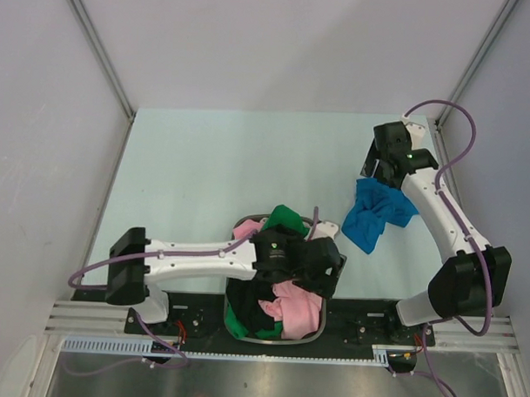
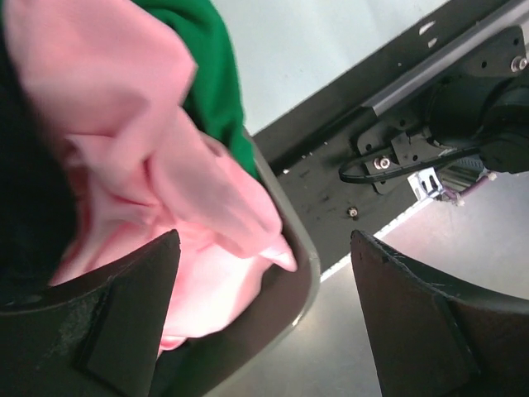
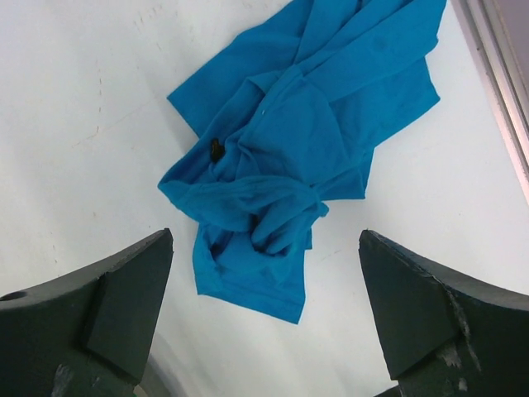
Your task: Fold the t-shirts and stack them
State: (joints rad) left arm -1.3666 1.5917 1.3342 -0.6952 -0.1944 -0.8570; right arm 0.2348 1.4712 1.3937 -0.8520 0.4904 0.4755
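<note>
A bright blue t-shirt [image 1: 378,215] lies crumpled on the table at the right. In the right wrist view the blue t-shirt [image 3: 297,141] spreads just beyond my right gripper [image 3: 264,314], which hangs open above it and touches nothing. From above, the right gripper [image 1: 381,168] sits at the shirt's far edge. Pink [image 1: 294,310], green [image 1: 286,218] and black [image 1: 251,309] t-shirts fill the grey basket [image 1: 324,315]. My left gripper [image 1: 325,269] hovers open over the basket's right rim [image 2: 302,273], with the pink t-shirt [image 2: 149,165] and the green one [image 2: 207,74] below it.
The basket stands at the table's near edge between the two arm bases. The right arm's base and mounting rail [image 2: 463,116] lie just past the basket rim. A metal frame rail [image 3: 496,74] runs along the table's right edge, close to the blue shirt.
</note>
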